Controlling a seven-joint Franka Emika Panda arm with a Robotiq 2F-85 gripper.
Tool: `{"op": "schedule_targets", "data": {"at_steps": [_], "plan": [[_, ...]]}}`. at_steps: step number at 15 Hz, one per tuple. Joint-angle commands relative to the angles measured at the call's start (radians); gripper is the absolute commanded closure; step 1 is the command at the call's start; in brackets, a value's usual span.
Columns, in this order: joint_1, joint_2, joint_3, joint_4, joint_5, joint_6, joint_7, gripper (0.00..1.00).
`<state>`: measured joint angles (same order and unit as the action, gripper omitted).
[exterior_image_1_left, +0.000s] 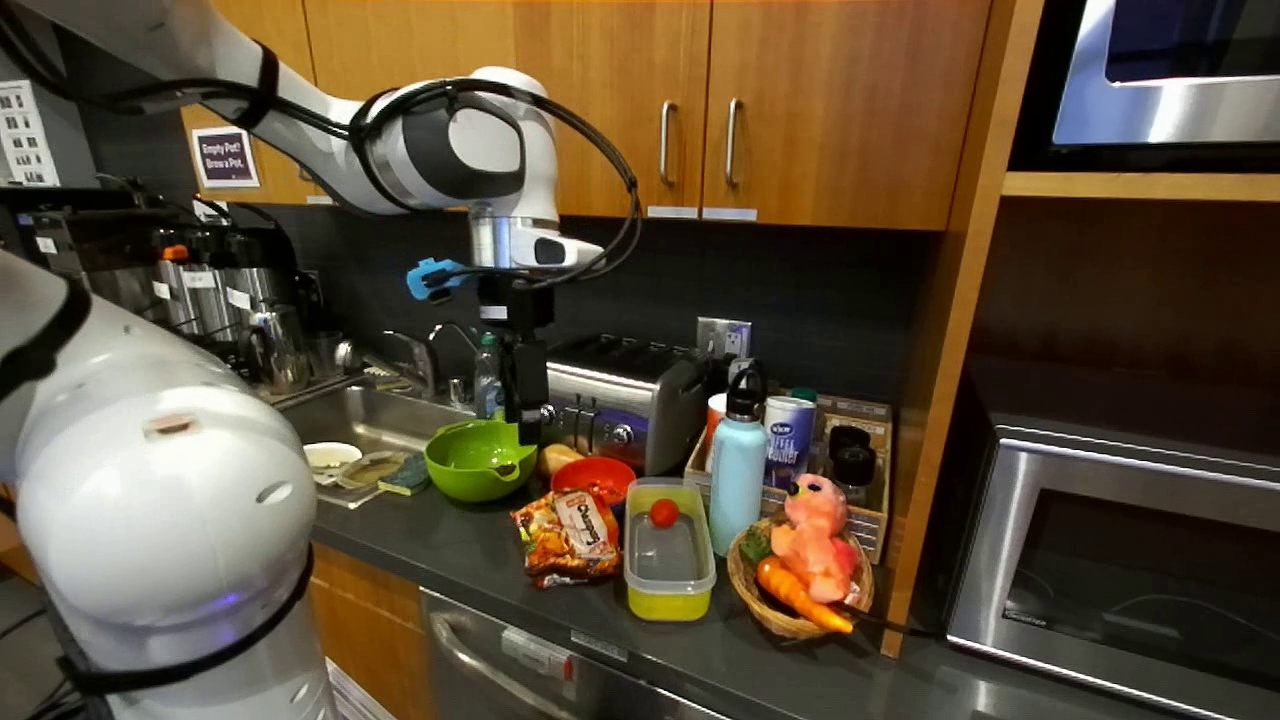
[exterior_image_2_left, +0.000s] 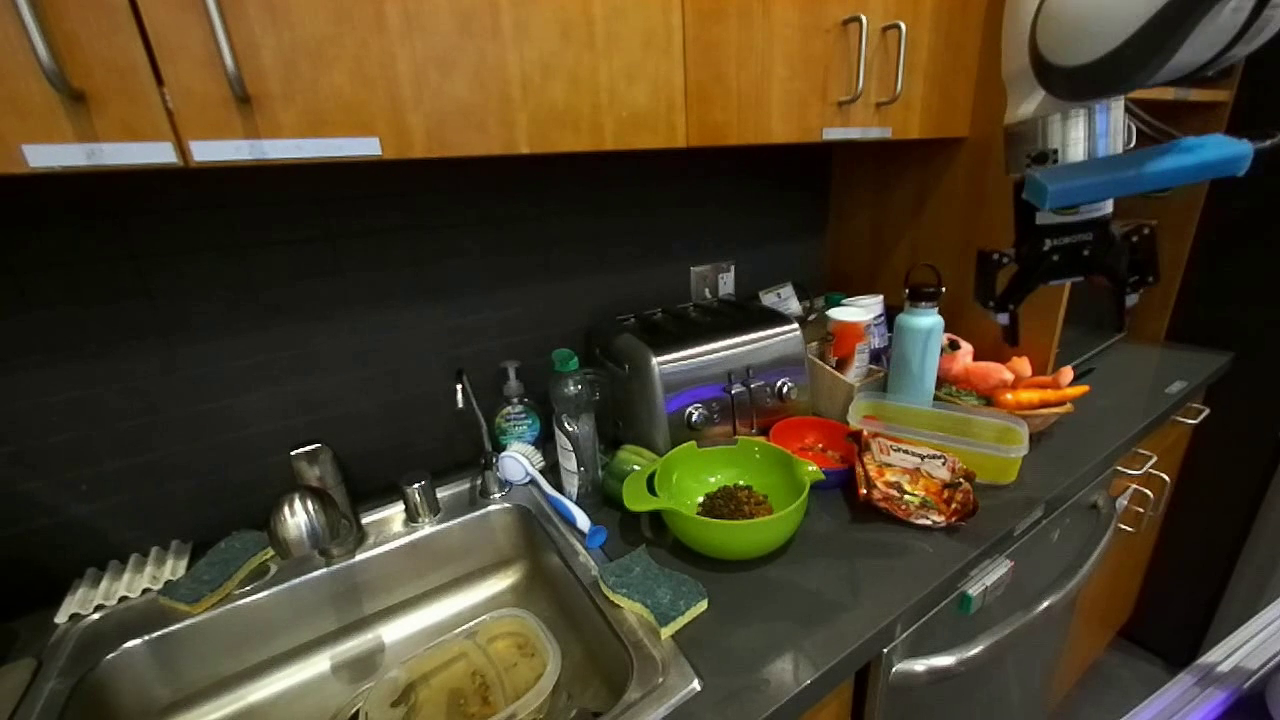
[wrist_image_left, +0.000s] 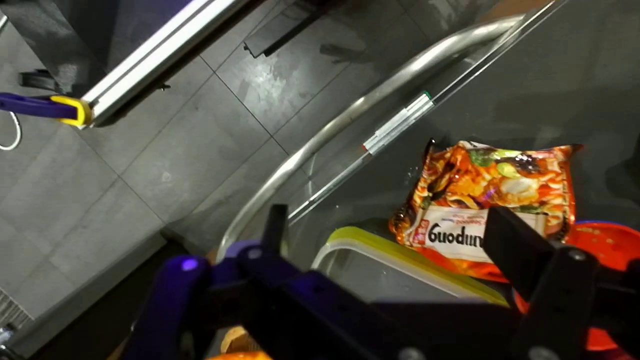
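Hanging well above the dark counter (exterior_image_2_left: 790, 610), your gripper (exterior_image_2_left: 1064, 322) stands spread wide, grasping nothing, well apart from the things below. Look down through the wrist view: there's the orange Champong packet (wrist_image_left: 470, 182), lying beneath you, partly hidden by a fingertip (wrist_image_left: 509, 242), and just beside it the clear container (exterior_image_1_left: 668, 606) with its yellow base, partly covered by the gripper itself. Your arm (exterior_image_1_left: 440, 160) reaches across above all this, wrist bent so the gripper points straight down, black cable (exterior_image_1_left: 632, 190) looping off it. On the surface now: the red bowl (exterior_image_1_left: 590, 468) sits near the packet, the green bowl (exterior_image_2_left: 740, 537) is next along with brown bits in its bottom, and a small red ball (exterior_image_1_left: 663, 513) rests inside the container. The pale blue bottle (exterior_image_2_left: 915, 355) stands upright near the container, and close by it you've got the basket (exterior_image_1_left: 768, 612), loaded with a carrot (exterior_image_1_left: 795, 593) and a pink plush toy (exterior_image_1_left: 812, 550). Behind the bowls, the toaster (exterior_image_2_left: 690, 375) fills the back, against a black wall (exterior_image_2_left: 300, 300). Further out, look at that steel sink (exterior_image_2_left: 660, 678), a tub (exterior_image_2_left: 480, 660) lying in it, wooden cabinets (exterior_image_2_left: 520, 80) lining the wall above, and grey floor tiles (wrist_image_left: 200, 130) beyond the counter's front edge.
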<state>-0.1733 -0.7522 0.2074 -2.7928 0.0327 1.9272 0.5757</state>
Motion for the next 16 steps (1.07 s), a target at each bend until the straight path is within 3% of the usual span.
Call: {"op": "schedule_targets", "data": {"at_steps": [1, 10, 11, 16], "plan": [[-0.005, 0.048, -0.024, 0.001, -0.029, -0.02, 0.015, 0.0], [0.173, 0.176, 0.099, 0.044, -0.074, -0.02, -0.022, 0.0], [0.17, 0.135, 0.067, 0.018, -0.048, -0.015, -0.01, 0.0], [0.196, 0.159, 0.075, 0.03, -0.046, -0.019, -0.014, 0.0]]}}
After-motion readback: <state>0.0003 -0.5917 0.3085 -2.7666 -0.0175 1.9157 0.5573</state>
